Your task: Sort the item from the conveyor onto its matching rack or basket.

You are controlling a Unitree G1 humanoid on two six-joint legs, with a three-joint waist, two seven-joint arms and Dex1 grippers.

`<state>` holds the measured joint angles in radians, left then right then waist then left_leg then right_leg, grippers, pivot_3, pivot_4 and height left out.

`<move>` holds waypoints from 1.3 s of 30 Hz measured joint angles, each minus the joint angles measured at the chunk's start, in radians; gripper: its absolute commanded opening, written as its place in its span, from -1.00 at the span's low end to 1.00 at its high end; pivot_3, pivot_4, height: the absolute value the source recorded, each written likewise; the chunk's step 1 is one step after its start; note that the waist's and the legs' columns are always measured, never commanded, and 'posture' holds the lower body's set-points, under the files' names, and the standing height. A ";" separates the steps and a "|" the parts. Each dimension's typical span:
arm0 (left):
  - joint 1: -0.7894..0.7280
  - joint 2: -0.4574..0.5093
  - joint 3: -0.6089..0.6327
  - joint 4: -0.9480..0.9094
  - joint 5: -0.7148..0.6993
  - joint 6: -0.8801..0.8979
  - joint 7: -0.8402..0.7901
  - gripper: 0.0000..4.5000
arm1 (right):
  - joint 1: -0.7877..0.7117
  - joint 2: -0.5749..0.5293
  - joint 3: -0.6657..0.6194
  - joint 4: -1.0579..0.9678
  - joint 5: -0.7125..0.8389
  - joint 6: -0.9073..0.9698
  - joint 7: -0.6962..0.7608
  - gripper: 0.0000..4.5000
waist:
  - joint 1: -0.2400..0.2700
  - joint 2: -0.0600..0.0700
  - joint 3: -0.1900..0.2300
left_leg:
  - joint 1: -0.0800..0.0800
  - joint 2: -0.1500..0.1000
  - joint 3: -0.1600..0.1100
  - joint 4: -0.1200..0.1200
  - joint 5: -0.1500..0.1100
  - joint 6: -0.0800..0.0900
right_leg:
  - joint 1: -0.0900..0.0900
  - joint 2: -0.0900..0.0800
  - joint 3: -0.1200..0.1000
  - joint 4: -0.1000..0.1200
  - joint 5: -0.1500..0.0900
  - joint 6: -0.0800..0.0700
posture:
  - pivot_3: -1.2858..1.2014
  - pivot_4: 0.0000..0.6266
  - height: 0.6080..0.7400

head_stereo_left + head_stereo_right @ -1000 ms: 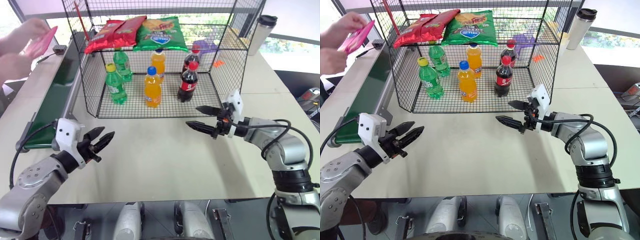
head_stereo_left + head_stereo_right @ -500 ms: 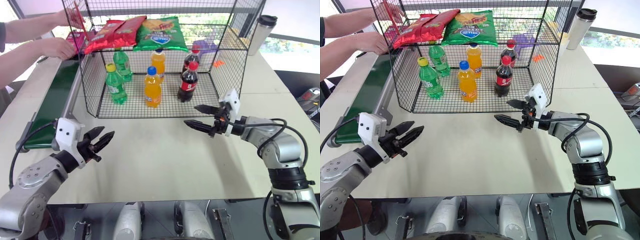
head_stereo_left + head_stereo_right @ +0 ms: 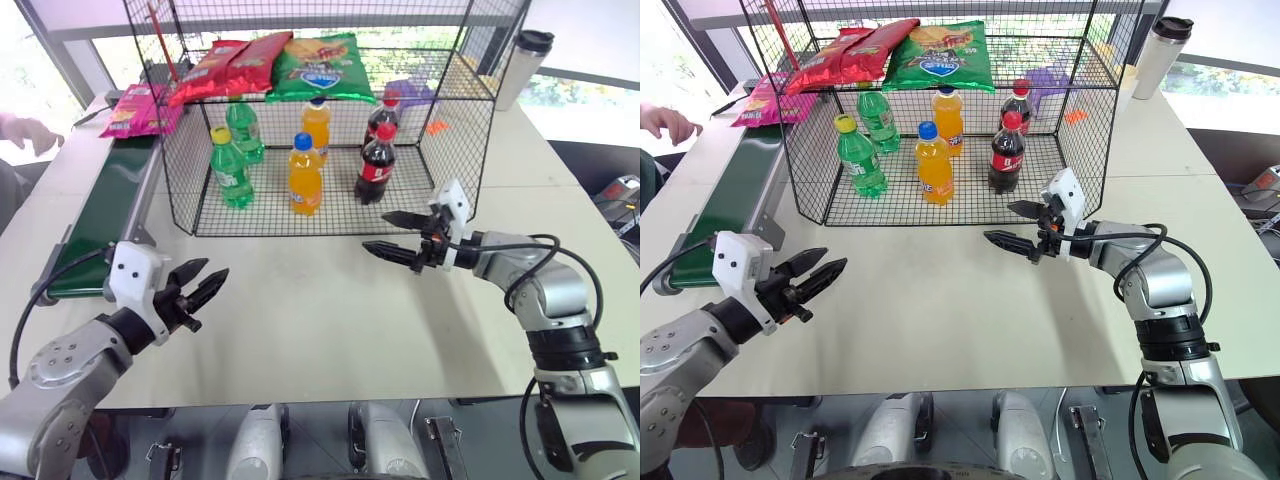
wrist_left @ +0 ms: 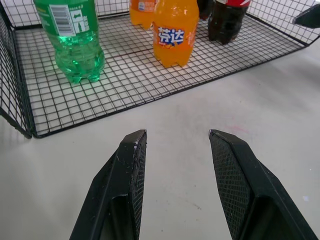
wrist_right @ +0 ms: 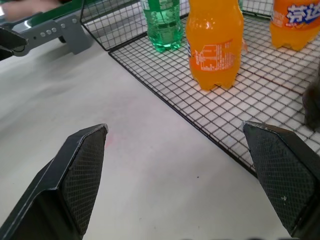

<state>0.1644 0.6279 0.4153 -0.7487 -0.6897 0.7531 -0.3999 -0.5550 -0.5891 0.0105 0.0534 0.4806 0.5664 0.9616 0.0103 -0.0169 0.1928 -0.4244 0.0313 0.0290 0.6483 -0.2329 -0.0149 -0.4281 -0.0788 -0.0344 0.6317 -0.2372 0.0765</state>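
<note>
The item, a flat magenta-pink snack bag (image 3: 137, 108), lies on the far end of the dark green conveyor (image 3: 98, 220), which runs along the table's left side. The rack's black wire shelf (image 3: 420, 78) holds two red chip bags (image 3: 222, 66) and a green one (image 3: 322, 65). My left gripper (image 3: 203, 287) hovers open over the table near the conveyor's near end, nothing between its fingers (image 4: 131, 165). My right gripper (image 3: 390, 233) stands wide open and empty just in front of the rack's lower tray.
Green (image 3: 229, 165), orange (image 3: 305, 173) and cola (image 3: 376, 162) bottles stand in the walled mesh tray (image 3: 330, 215) under the shelf. A tumbler (image 3: 522, 66) stands at the back right. A person's hand (image 3: 28, 131) rests left of the conveyor's far end.
The person has laid the pink bag on the conveyor's far end and drawn both hands back to the left. My left gripper has hardly moved; my right one has drifted slightly to the left.
</note>
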 measured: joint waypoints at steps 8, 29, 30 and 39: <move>0.300 0.166 0.306 -0.013 0.399 -0.241 -0.062 -0.09 | -0.095 -0.021 -0.012 -0.052 0.124 0.149 0.102 0.98 | -0.020 0.001 0.000 | 0.000 0.001 0.001 -0.002 0.000 0.000 | -0.001 0.000 0.000 -0.001 0.000 0.000 | 0.03 -0.52 1.00; 0.486 0.056 0.394 0.419 1.062 -1.108 -0.010 -0.09 | -0.186 0.026 0.136 -0.141 0.072 0.082 0.152 0.98 | -0.023 -0.001 -0.001 | -0.003 0.003 0.011 -0.002 -0.003 0.000 | -0.008 -0.010 0.001 -0.001 0.001 -0.002 | 0.03 -0.52 1.00; 0.482 0.056 0.387 0.422 1.070 -1.109 -0.006 -0.09 | -0.186 0.025 0.135 -0.141 0.072 0.083 0.149 0.98 | -0.024 -0.001 -0.002 | -0.003 0.003 0.012 -0.002 -0.003 0.000 | -0.008 -0.010 0.001 -0.001 0.001 -0.002 | 0.03 -0.52 1.00; 0.460 0.039 0.347 0.436 1.102 -1.116 0.034 -0.09 | -0.184 0.024 0.129 -0.189 0.080 0.116 0.121 0.98 | -0.026 -0.001 -0.002 | -0.003 0.004 0.013 -0.002 -0.003 0.000 | -0.009 -0.009 0.001 -0.001 0.001 -0.002 | 0.03 -0.52 1.00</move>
<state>0.6243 0.6670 0.7628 -0.3131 0.4128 -0.3629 -0.3662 -0.7395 -0.5649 0.1396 -0.1354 0.5602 0.6821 1.0828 -0.0159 -0.0181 0.1912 -0.4272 0.0355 0.0423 0.6462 -0.2364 -0.0148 -0.4374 -0.0878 -0.0337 0.6312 -0.2360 0.0748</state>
